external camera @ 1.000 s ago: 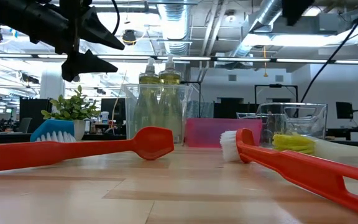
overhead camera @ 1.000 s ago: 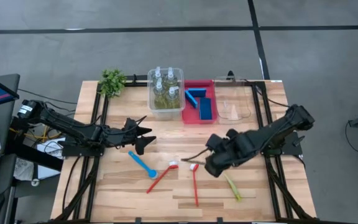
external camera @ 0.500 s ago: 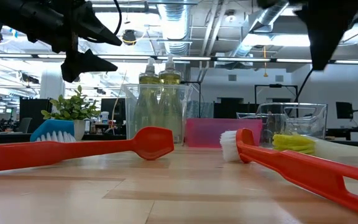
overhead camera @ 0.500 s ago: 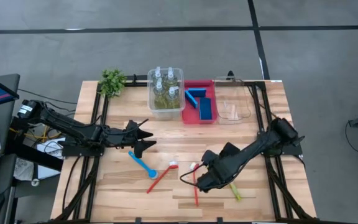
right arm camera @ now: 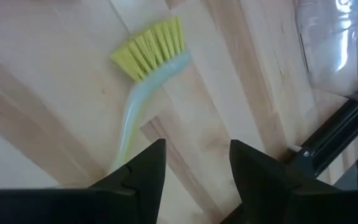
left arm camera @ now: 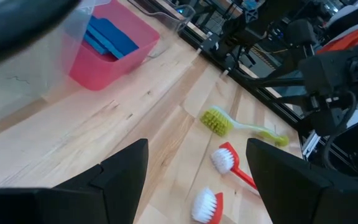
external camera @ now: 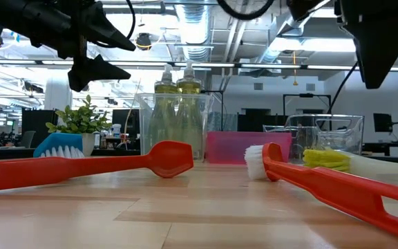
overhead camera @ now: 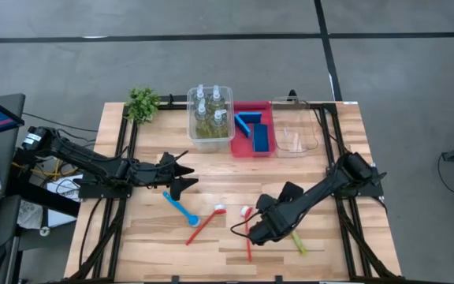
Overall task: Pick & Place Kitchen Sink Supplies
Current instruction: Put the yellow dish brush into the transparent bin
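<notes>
on the tabletop (overhead camera: 156, 244) my left hand (overhead camera: 181, 175) waits spread and empty while my right hand (overhead camera: 260, 234), released, hangs over the yellow-green brush (right arm camera: 143, 68) lying flat, which i judge i must next straddle and pinch.

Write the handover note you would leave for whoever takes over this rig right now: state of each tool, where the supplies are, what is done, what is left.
Left tool: open, empty, hovering above the table left of centre.
Right tool: open, empty, low over the yellow-green brush, not yet straddling its handle, no grip yet.
Done: four bottles stand in the clear bin; blue sponges lie in the red bin.
Left: blue brush, two red brushes and the yellow-green one lie loose on the table. The second clear bin looks empty.
</notes>
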Tool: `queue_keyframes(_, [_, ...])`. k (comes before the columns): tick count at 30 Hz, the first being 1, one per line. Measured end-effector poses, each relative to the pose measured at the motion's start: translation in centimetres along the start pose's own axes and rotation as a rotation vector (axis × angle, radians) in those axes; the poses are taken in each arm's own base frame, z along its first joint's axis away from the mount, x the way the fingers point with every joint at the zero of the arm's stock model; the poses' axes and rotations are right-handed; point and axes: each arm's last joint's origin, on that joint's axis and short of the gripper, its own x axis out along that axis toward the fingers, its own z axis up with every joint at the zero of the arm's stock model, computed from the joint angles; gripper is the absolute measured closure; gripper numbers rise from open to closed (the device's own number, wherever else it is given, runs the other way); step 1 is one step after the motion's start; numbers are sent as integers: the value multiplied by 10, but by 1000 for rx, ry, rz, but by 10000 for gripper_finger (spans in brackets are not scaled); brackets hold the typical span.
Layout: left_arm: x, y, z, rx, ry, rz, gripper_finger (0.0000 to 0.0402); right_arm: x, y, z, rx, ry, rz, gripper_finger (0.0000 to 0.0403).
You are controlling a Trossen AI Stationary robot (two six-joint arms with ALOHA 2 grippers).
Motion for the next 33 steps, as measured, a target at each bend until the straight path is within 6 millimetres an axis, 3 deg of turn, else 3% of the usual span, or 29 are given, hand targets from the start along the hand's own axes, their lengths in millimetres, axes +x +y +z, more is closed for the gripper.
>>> queue_keyframes(8, [0, 0, 0, 3, -1, 1, 128, -4, -17, -2, -12, -45, -2, 233])
queue_keyframes(15, [0, 0, 0, 3, -1, 1, 128, 17, -59, -30, 111, -10, -32, 233])
queue_keyframes(19, [0, 0, 0, 3, -1, 1, 128, 30, -72, -41, 243, -51, 68, 233])
queue_keyframes(25, [0, 0, 0, 5, -8, 9, 128, 51, -60, -41, 327, -134, 262, 233])
queue_keyframes(33, [0, 1, 1, 18, -23, 28, 128, 79, -32, -35, 306, -114, 224, 205])
